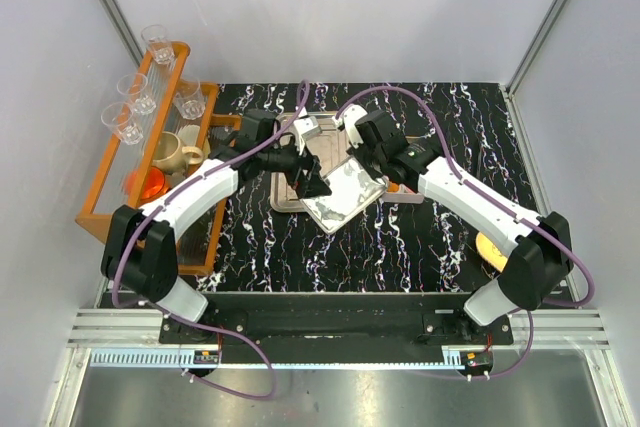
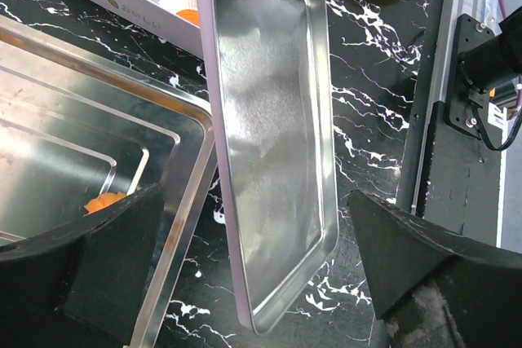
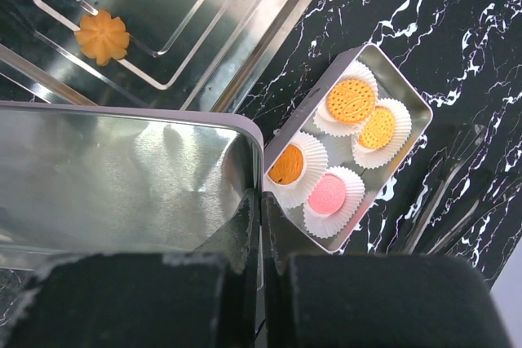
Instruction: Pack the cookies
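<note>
1. The right gripper (image 3: 261, 201) is pinching the rim of the lid (image 3: 122, 177), its fingers pressed together on it. The lid is overlapping the edge of the tray (image 3: 204, 22), and its far end is running out of the right wrist view.
2. The left gripper (image 2: 254, 193) is standing spread, one finger on each side of the lid's near end. Whether either finger is touching the lid cannot be told.
3. The tin (image 3: 351, 144) is lying on the worktop (image 1: 400, 237) just beside the tray. In the top view the right arm (image 1: 470, 197) is hiding most of it, and the left wrist view is cutting it off.
4. Five cookies (image 3: 351, 99) are showing. Four are sitting in the tin, each in its own cup (image 3: 312, 146): three orange, one pink.
5. The flower cookie (image 3: 102, 36) is lying alone on the tray. In the left wrist view a finger is half hiding it.
6. The rack (image 1: 100, 207) is carrying four glasses (image 1: 155, 42) and one mug (image 1: 170, 152).
7. The flat yellow thing is showing only partly behind the right arm.
</note>
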Controlling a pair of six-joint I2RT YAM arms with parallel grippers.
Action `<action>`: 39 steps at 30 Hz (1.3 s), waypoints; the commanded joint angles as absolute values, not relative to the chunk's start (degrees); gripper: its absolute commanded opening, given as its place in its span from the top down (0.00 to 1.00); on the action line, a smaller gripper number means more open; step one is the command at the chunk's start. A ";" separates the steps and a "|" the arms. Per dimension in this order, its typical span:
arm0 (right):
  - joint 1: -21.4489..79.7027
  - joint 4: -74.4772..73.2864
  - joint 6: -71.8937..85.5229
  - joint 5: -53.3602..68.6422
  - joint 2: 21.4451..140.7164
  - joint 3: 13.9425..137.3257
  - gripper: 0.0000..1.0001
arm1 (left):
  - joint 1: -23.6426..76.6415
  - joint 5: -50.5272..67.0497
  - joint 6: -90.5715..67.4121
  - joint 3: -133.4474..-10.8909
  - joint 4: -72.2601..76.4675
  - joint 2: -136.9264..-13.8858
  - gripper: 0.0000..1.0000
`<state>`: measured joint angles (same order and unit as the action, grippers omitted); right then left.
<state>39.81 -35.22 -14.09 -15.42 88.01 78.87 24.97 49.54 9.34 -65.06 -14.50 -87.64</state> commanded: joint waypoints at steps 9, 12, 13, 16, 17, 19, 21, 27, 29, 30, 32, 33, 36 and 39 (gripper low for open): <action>40.17 -31.64 -11.51 -13.80 81.65 80.07 1.00 | 25.93 48.16 10.02 -69.70 -12.04 -92.28 0.18; 40.17 -30.94 -11.25 -12.75 80.51 79.28 0.99 | 26.10 49.65 9.41 -70.31 -12.39 -93.42 0.38; 40.17 -30.76 -11.16 -12.48 80.33 79.10 0.99 | 26.10 50.27 9.23 -70.49 -12.57 -93.69 0.43; 40.17 -30.67 -11.34 -11.95 80.16 78.93 0.96 | 26.37 52.20 9.23 -71.28 -13.36 -94.66 0.71; 40.17 -30.76 -11.42 -11.52 79.98 78.93 0.94 | 26.37 52.64 8.79 -71.54 -13.45 -94.57 0.78; 40.17 -31.02 -11.42 -10.99 79.81 78.75 0.86 | 26.37 52.82 8.44 -71.89 -13.36 -94.48 0.95; 40.25 -31.11 -11.08 -10.37 79.28 78.58 0.79 | 26.46 52.30 8.35 -72.16 -13.45 -94.13 1.00; 40.17 -32.25 -10.64 -11.07 77.00 78.92 0.45 | 26.46 46.50 10.63 -72.60 -13.18 -91.41 1.00; 40.08 -32.96 -10.46 -12.82 75.85 79.97 0.41 | 26.72 42.64 13.60 -73.03 -13.97 -89.49 1.00; 39.56 -33.05 -10.28 -13.35 75.41 80.42 0.41 | 26.81 41.06 14.84 -73.21 -14.24 -88.78 1.00; 38.33 -32.96 -9.58 -13.62 73.83 81.82 0.38 | 27.24 36.40 18.43 -73.13 -14.24 -86.24 1.00; 35.80 -32.96 -8.36 -13.01 73.31 82.44 0.36 | 27.59 34.99 19.85 -72.95 -14.15 -85.52 1.00; 28.08 -33.48 -5.11 -6.78 71.90 85.33 0.34 | 28.74 28.67 24.86 -73.21 -13.54 -82.72 1.00; 23.04 -35.24 -3.00 -0.45 72.59 88.94 0.33 | 30.67 22.16 29.96 -74.61 -13.80 -80.69 1.00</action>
